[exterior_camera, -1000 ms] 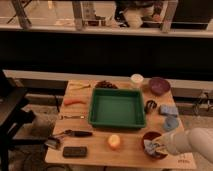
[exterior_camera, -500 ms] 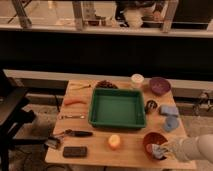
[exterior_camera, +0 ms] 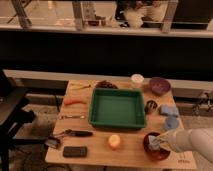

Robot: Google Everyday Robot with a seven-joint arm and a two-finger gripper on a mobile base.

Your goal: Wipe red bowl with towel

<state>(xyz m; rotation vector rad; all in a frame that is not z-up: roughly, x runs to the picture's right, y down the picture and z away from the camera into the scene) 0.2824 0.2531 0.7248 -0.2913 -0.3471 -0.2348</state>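
Red bowl (exterior_camera: 156, 147) at table's near right corner; gripper (exterior_camera: 161, 143) directly over its inside, clenched on towel (exterior_camera: 156, 145), cloth pressed against the glossy surface.

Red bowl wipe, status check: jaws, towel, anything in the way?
Gripper over red bowl, jaws shut on towel. Towel inside bowl, near table's right corner. Nothing obstructing.

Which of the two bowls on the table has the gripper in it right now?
The red bowl at the table's near right corner. The gripper is down inside it, shut on the towel. The purple bowl sits at the far right, untouched.
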